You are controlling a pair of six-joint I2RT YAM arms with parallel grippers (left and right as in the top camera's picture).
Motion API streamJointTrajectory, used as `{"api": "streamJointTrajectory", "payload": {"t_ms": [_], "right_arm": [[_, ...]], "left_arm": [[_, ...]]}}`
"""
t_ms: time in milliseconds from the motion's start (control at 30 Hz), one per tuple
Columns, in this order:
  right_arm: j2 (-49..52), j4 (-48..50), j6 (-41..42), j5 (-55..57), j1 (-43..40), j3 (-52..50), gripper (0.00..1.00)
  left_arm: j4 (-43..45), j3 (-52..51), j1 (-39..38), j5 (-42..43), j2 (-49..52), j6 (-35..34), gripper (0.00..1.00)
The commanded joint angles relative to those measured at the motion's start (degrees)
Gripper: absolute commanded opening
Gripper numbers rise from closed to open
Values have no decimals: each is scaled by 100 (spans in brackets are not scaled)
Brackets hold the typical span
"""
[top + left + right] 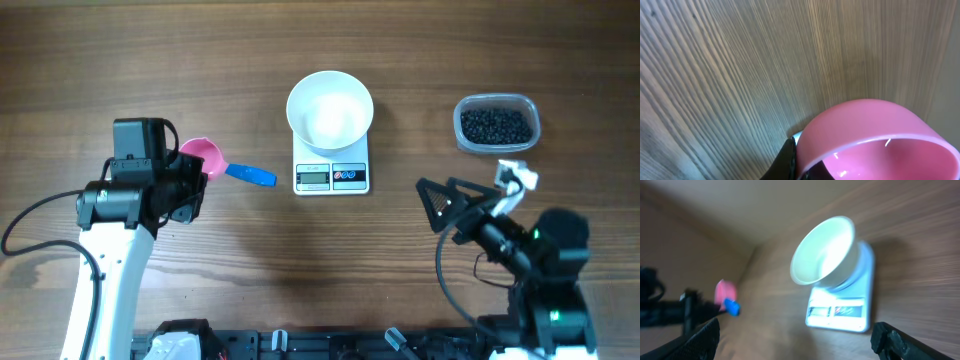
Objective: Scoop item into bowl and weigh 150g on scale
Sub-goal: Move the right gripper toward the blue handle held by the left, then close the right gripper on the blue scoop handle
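White bowl empty on scale, black beads in tub, left pincer together, right pincer apart.

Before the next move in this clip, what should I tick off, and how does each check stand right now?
1. Round white bowl sits on the flat white kitchen scale: ok.
2. Bowl is empty and ready to fill: ok.
3. Clear plastic tub is uncovered and holds the tiny black beads: ok.
4. Left gripper is shut on the pink scoop with the blue handle: ok; the left wrist view shows a finger against the cup wall.
5. Right gripper is open, holds nothing and is apart from the tub: ok.
6. Scale display reads zero with the bowl on it: cannot tell, the digits are too small.
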Motion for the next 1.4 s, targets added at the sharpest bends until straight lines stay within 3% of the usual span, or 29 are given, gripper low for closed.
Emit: {"api": "streamJointTrajectory", "payload": {"t_ms": [0,67,167,367,633,867,1133,1367], "right_arm": [[772,354,-284,-1897,-13,498,100],[1156,850,-103,-2675,-13,498,100],[1799,1027,420,-2935,-13,498,100],[2476,1569,-37,-3060,413,498,100],[2894,2627,208,-1628,1749,498,100],[3130,3029,621,-994,2323,498,99],[3386,3567,1679,-920,2378,498,76],[3421,3668,1958,-911,2514,498,57]], "left_arm": [[-28,122,20,407,-59,-131,4],[-133,122,17,511,-59,-584,4],[-131,122,-96,706,-59,-1200,4],[-105,122,-505,702,-59,-1443,4],[-28,122,-1043,699,-59,-1779,4],[570,122,-1556,629,-59,-1779,4],[931,120,-2214,365,-59,-1788,4],[935,120,-2629,-22,-59,-2210,4]]}}
